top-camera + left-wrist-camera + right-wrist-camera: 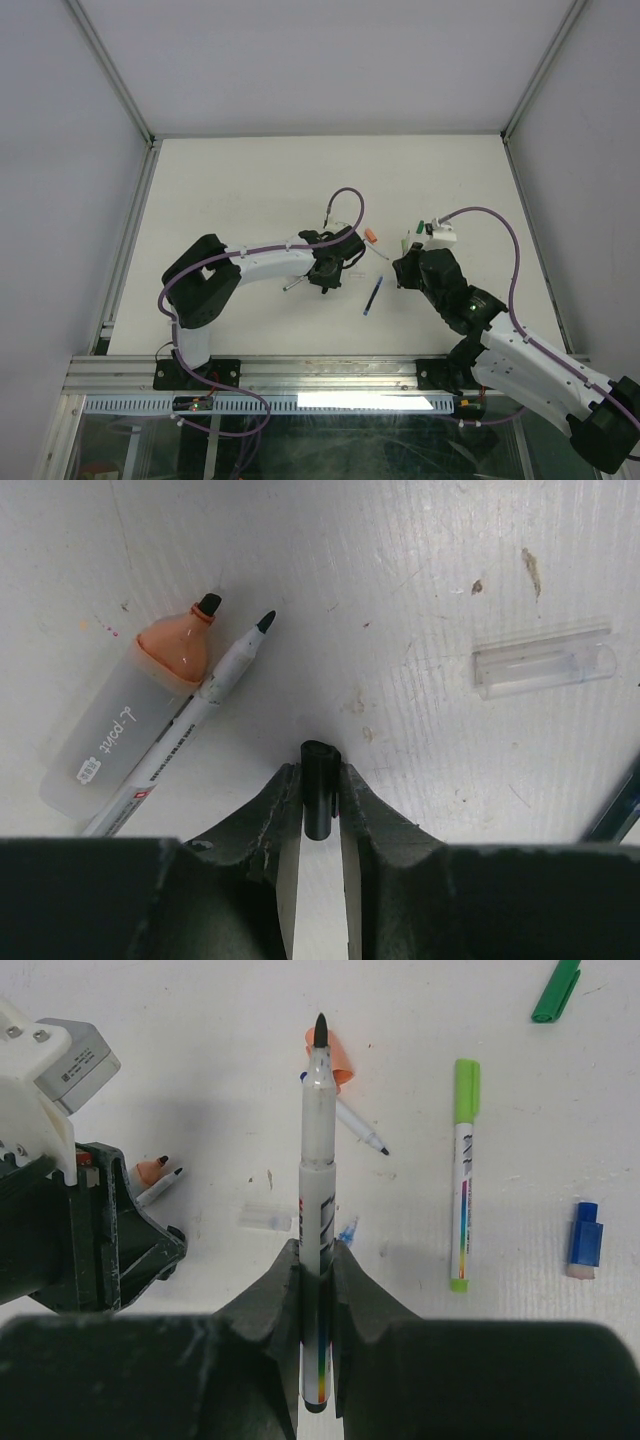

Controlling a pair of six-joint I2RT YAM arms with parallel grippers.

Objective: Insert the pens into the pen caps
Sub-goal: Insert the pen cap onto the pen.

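My left gripper [320, 777] is shut on a small black pen cap [319, 802], held just above the table; it also shows in the top view [325, 276]. My right gripper [318, 1256] is shut on a white pen [319, 1150] whose bare black tip points away from the wrist; in the top view this gripper [403, 270] is right of the left one. An orange cap [337, 1056] and a thin blue-tipped pen [358, 1128] lie beyond the held pen. A capped light-green pen [463, 1170], a dark green cap [555, 990] and a blue cap [585, 1239] lie to the right.
A fat orange-tipped highlighter [130, 720] and a thin black-tipped pen [205, 705] lie side by side left of my left gripper. A clear cap [545, 665] lies to its right. A blue pen [372, 296] lies between the arms. The left arm's wrist [70, 1230] fills the right wrist view's left.
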